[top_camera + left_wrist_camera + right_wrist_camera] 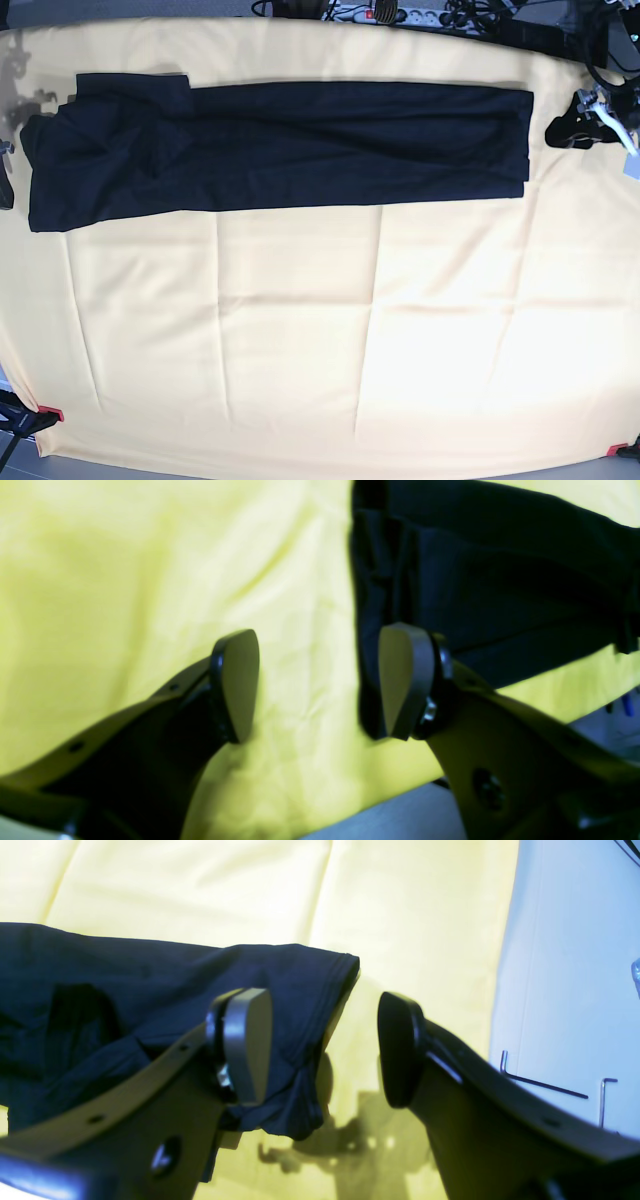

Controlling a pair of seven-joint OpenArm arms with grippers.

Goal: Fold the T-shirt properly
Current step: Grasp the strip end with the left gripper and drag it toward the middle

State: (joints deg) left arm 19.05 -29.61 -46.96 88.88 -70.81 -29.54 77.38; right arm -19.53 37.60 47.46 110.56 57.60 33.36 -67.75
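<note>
T-shirt [280, 145] lies folded into a long band along the far side of the yellow cloth [320, 340], left gripper [320, 685] and right gripper [325, 1045] fingers wide, empty at either end, next probably pinching for the crosswise fold.

You see the left gripper [317, 685] with jaws spread wide and nothing between them — only yellow cloth [125, 580] below. Its right pad [397, 680] sits over the edge of the black T-shirt [500, 580] — contact unclear.
</note>
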